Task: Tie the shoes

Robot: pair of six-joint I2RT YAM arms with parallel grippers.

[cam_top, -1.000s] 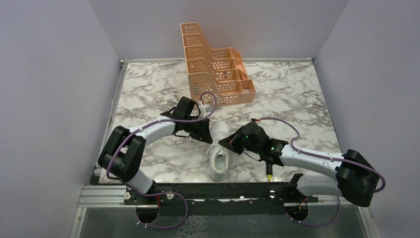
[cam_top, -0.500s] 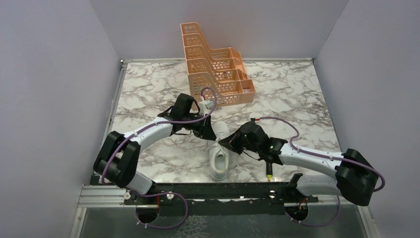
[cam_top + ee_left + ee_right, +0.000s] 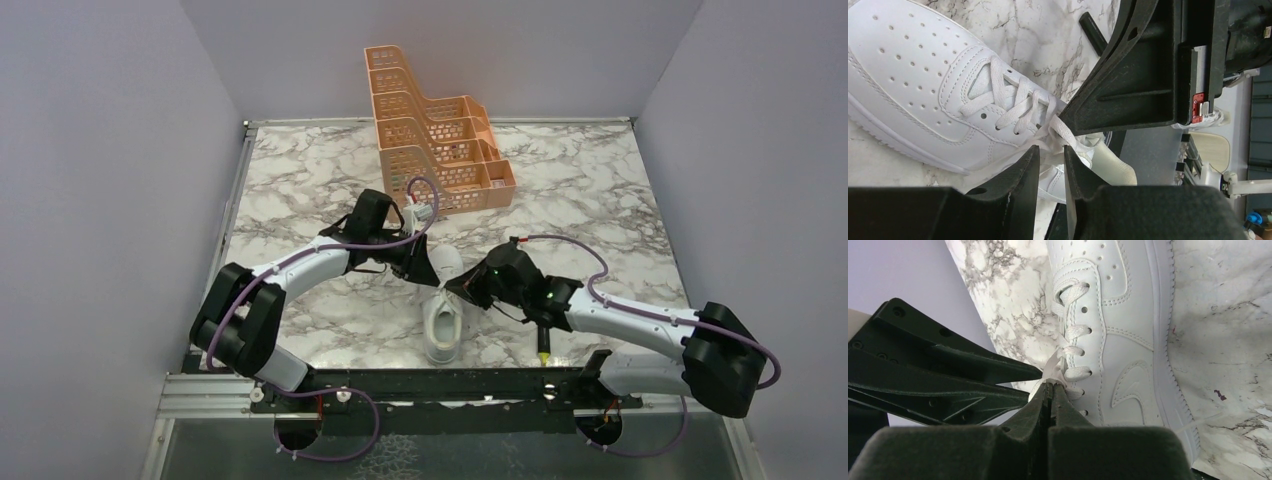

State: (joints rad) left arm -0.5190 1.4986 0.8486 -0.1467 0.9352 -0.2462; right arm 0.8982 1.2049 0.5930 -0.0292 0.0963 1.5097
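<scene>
White sneaker (image 3: 441, 318) mid-way on the marble surface (image 3: 600, 200), both sets of fingers at it
The right fingers (image 3: 1049, 396) are clamped on a lace (image 3: 1054, 367); the left fingers (image 3: 1034, 162) have edged closer, slightly parted with nothing clearly caught, so I'd guess a regrip before any knot

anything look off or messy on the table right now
Nothing spilled or broken. The sneaker lies untied, its lace loose and pinched in the right gripper; the left gripper hangs slightly open beside it.
</scene>
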